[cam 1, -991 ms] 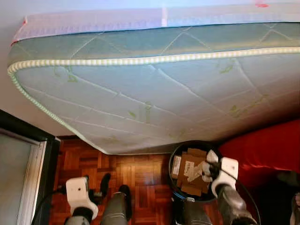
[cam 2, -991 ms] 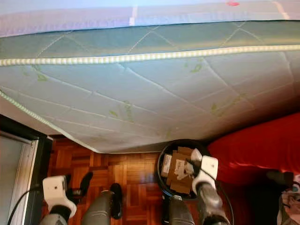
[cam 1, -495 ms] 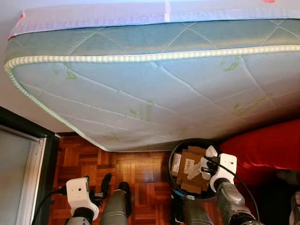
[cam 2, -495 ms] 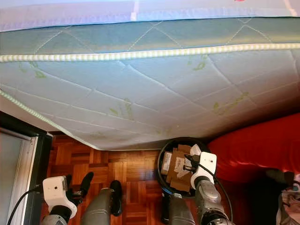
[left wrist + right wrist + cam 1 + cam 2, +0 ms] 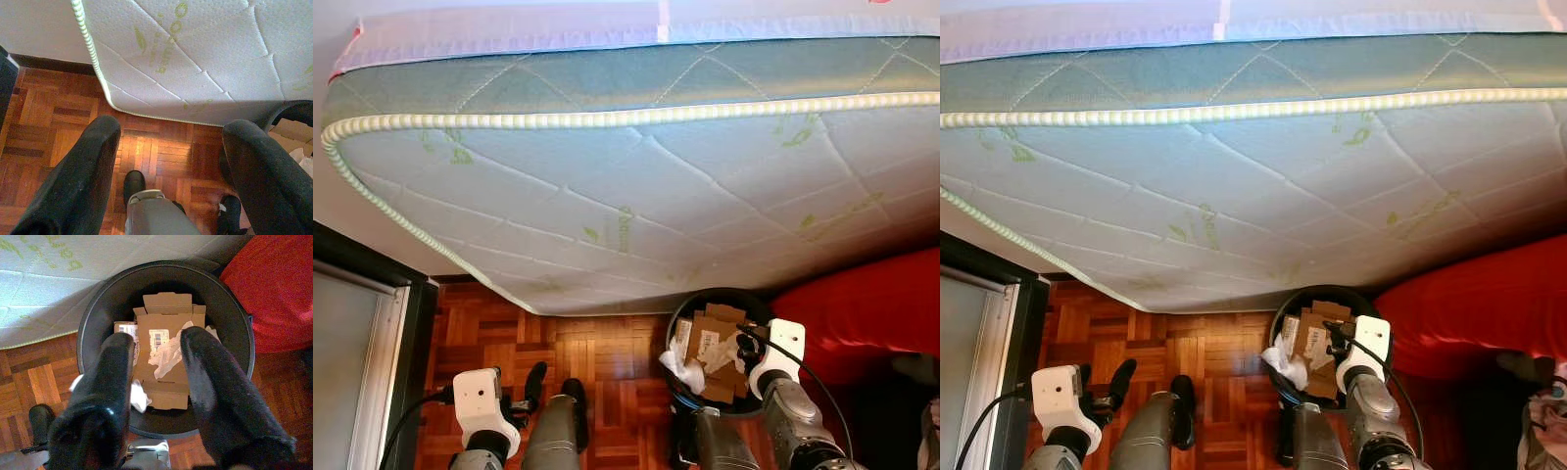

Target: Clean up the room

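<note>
The right gripper (image 5: 156, 382) hung directly above the bin (image 5: 93, 318), its two black fingers (image 5: 110, 377) spread apart with nothing held between them. The bin, round and black, stood on the parquet floor (image 5: 597, 357) at the lower edge of the mattress (image 5: 636, 166), just beside a red cover (image 5: 871, 313) on the robot's right. Inside the bin lay flattened cardboard (image 5: 164, 352) bearing printed labels, with crumpled white paper (image 5: 168, 352) resting on top of it. A second wad (image 5: 683, 364) of white paper sat at the bin's near left rim, partly over the edge; whether it lay fully inside could not be determined. The mattress leaned tilted against the wall, quilted, pale, with a green-striped piped edge. The left gripper (image 5: 171, 161) hung low at the robot's left side over the floor, its fingers (image 5: 78, 181) wide apart and holding nothing. In the left wrist view, one robot foot (image 5: 133, 182) stood on the parquet below that gripper. A dark frame (image 5: 382, 333) ran along the left of the scene.
</note>
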`<state>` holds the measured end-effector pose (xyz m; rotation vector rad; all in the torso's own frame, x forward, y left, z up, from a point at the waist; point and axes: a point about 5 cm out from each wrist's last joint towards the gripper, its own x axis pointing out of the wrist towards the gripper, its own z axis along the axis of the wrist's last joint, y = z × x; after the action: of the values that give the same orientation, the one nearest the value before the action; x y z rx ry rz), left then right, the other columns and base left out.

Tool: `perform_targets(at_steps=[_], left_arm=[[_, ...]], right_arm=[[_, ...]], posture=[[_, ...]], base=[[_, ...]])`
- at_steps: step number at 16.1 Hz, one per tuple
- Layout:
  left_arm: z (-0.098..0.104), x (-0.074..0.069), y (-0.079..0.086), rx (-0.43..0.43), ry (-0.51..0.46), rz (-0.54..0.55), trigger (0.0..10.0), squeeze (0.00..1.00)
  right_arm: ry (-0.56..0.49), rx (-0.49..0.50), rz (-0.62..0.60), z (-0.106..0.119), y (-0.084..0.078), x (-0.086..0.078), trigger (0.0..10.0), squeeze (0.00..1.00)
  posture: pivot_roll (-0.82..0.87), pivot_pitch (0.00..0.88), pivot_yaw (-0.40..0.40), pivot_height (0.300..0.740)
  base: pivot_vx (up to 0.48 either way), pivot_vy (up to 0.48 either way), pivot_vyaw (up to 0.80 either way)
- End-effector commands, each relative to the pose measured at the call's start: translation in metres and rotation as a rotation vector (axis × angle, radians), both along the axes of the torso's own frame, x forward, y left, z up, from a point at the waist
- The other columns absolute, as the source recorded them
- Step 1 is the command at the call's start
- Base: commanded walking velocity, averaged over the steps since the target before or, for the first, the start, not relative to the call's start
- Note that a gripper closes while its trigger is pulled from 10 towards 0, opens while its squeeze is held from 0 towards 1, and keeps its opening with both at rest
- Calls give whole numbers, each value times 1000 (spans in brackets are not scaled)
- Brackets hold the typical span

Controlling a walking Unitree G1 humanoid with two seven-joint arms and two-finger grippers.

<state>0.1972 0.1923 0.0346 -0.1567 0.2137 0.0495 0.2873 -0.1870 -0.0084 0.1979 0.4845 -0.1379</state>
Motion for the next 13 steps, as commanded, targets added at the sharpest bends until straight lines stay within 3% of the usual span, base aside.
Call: perform_targets(at_steps=[1,4,5,8,10,12,13], left_arm=[[-8,-9,4,-10,50,19,10000,0],[-9,-7,5,-12,55,18,10000,0],[-12,-4,5,-13,59,19,10000,0],[-24,-4,10,-12,96,29,10000,0],[-43,-3,16,-5,165,38,10000,0],[-49,0,19,-3,191,41,10000,0],[-64,-2,25,3,259,53,10000,0]], right_arm=[[59,6,-12,-12,-2,-13,10000,1000],[78,-32,-66,-13,-12,-16,10000,996],[78,-30,-78,-13,-15,-16,10000,0],[67,-16,-77,-13,-16,-17,10000,0],[79,-1,-64,-20,-11,-24,10000,0],[93,7,-62,-23,-9,-27,10000,0],[130,32,-60,-31,-5,-37,10000,0]], posture=[[174,460,-15,691],[168,446,-16,691],[161,424,-20,691],[143,381,-22,691],[121,292,-19,691],[114,255,-17,691],[101,200,-16,691]], base=[[0,0,0],[0,0,0],[0,0,0],[0,0,0],[0,0,0],[0,0,0],[0,0,0]])
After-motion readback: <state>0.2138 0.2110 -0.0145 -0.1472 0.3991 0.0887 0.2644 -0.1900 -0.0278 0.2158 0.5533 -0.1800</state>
